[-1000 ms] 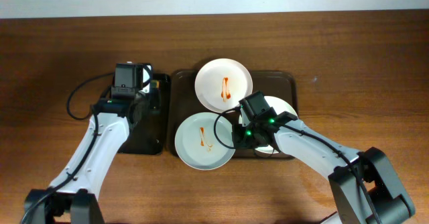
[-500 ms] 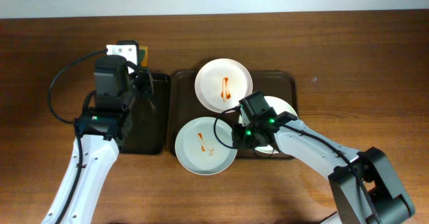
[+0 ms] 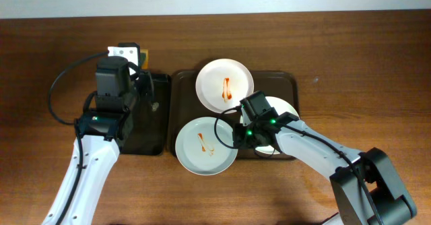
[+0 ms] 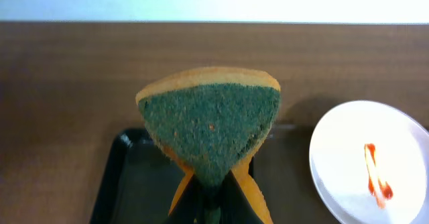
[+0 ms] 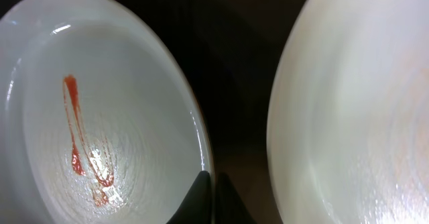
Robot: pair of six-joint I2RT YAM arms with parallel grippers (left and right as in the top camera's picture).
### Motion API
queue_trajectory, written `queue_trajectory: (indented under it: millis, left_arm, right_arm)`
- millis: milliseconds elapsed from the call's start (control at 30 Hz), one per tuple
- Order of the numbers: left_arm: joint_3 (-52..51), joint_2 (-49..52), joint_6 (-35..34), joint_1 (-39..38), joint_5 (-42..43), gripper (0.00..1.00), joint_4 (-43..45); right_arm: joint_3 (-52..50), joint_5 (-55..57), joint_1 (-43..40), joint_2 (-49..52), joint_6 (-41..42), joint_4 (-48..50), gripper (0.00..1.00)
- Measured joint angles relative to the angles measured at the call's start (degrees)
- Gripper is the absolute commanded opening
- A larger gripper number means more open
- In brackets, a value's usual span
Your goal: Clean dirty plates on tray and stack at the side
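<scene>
Three white plates with orange-red streaks lie on the brown tray: a back plate, a front plate overhanging the tray's front edge, and a right plate partly hidden under my right arm. My right gripper is shut on the front plate's right rim; in the right wrist view the gripper pinches that plate beside the right plate. My left gripper is shut on the green-yellow sponge, held above the black tray's far end.
The narrow black tray lies left of the brown tray and shows below the sponge in the left wrist view. The back plate shows there at the right. Bare wooden table surrounds both trays.
My left arm has lifted the sponge off the black tray and drawn it up toward the far end. The front plate has shifted slightly in my right gripper.
</scene>
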Motion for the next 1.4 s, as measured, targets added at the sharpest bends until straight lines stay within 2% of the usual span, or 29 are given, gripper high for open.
queue_trajectory:
  millis: [67, 233, 433, 800, 867, 900, 967, 1100, 1267, 1400]
  left_arm:
    - [0.20, 0.35, 0.00, 0.00, 0.00, 0.00, -6.47]
    - [-0.20, 8.31, 0.00, 0.00, 1.55, 0.00, -12.85]
    - [-0.44, 9.55, 0.00, 0.00, 5.73, 0.00, -13.07]
    - [-0.44, 10.54, -0.04, 0.00, 6.16, 0.00, -14.51]
    - [-0.44, 12.22, -1.90, 0.00, 6.54, 0.00, -15.17]
    - [-0.46, 13.27, -2.95, 0.00, 7.76, 0.00, -15.08]
    - [-0.74, 14.95, -4.59, -0.24, 16.65, 0.00, -10.45]
    - [-0.76, 15.50, -6.05, -6.58, 28.76, 0.00, -7.76]
    - [-0.76, 22.03, -14.86, -16.31, 31.45, 0.00, -7.76]
    - [-0.76, 25.59, -20.63, -20.48, 33.33, 0.00, -7.91]
  right_arm:
    - [0.00, 1.38, 0.00, 0.26, -0.02, 1.11, 0.04]
    - [0.00, 5.60, 0.00, 0.35, 0.02, 1.64, 0.04]
    - [0.00, 5.88, 0.00, 0.35, 0.02, 1.66, 0.04]
    - [0.00, 6.01, 0.00, 0.35, 0.02, 1.66, 0.04]
    - [0.00, 6.01, 0.00, 0.35, 0.02, 1.66, 0.04]
    - [0.00, 6.01, 0.00, 0.35, 0.00, 1.62, 0.04]
    - [0.00, 6.01, 0.00, 0.35, 0.04, 1.60, 0.04]
    - [0.00, 6.01, 0.00, 0.35, 0.04, 1.60, 0.04]
    - [0.00, 6.01, 0.00, 0.35, 0.00, 1.55, 0.04]
    - [0.00, 6.01, 0.00, 0.35, 0.00, 1.51, 0.04]
